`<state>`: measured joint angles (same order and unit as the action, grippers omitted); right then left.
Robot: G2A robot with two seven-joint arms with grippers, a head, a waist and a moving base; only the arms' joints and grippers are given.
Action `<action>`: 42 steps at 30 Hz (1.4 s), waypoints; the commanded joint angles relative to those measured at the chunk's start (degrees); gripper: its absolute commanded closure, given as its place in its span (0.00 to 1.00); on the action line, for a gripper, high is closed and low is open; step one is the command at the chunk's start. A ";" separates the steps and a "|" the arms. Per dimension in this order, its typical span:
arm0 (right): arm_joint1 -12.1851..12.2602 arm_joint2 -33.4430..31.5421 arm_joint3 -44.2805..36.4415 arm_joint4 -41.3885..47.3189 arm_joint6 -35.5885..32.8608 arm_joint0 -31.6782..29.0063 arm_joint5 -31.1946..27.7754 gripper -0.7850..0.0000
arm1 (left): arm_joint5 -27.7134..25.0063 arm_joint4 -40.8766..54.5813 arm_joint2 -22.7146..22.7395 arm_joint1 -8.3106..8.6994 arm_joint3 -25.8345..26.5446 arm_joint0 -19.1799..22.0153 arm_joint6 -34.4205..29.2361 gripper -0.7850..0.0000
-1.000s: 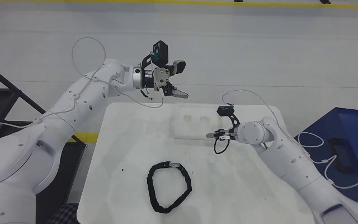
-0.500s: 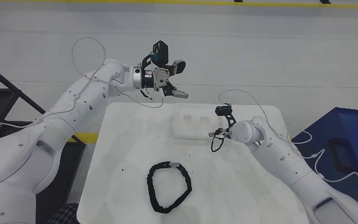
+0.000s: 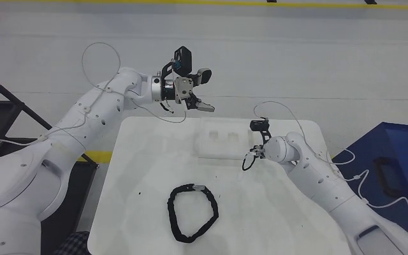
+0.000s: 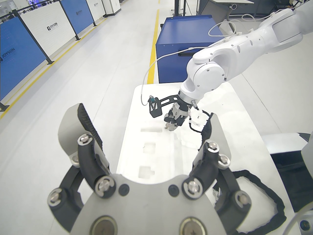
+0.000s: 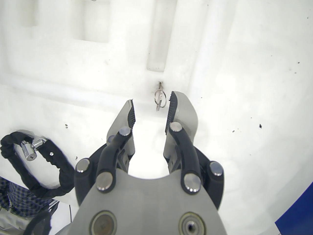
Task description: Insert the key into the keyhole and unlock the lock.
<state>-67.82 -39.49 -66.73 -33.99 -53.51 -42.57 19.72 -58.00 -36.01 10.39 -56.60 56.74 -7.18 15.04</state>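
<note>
A black chain lock (image 3: 191, 211) lies in a loop on the white table (image 3: 280, 217); its silver lock cylinder (image 5: 29, 150) faces the right wrist camera. A small silver key (image 5: 159, 98) on a ring stands stuck in the edge of a white foam block (image 3: 220, 143). My right gripper (image 5: 151, 105) is open just short of the key, one finger on each side, not touching it. It sits at the block's right end (image 3: 247, 155). My left gripper (image 4: 146, 128) is open and holds nothing, raised over the table's far edge (image 3: 194, 97).
The foam block (image 5: 49, 57) has several rectangular recesses in its top. A blue cabinet (image 3: 382, 166) stands to the right of the table. The table edge runs close to the chain lock (image 4: 264, 192) on the near side.
The right arm's wrist shifted a little near the foam block and its gripper turned slightly. The left arm and the chain lock stayed put.
</note>
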 commanded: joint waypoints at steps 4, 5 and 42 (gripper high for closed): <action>-0.31 -0.76 0.18 -0.57 2.47 -0.89 1.85 0.81 | 0.00 0.00 0.00 0.00 0.00 0.00 0.00 0.00; -0.35 -0.87 0.24 -0.57 2.39 -1.06 1.96 0.81 | 0.00 0.00 0.00 0.00 0.00 0.00 0.00 0.00; -0.79 -7.15 -3.17 -2.79 -4.19 -1.84 0.22 1.00 | 0.00 0.00 0.00 0.00 0.00 0.00 0.00 0.00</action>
<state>-68.81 -46.04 -68.98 -36.65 -57.05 -44.24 19.94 -58.00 -36.01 10.39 -56.60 56.74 -7.18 15.04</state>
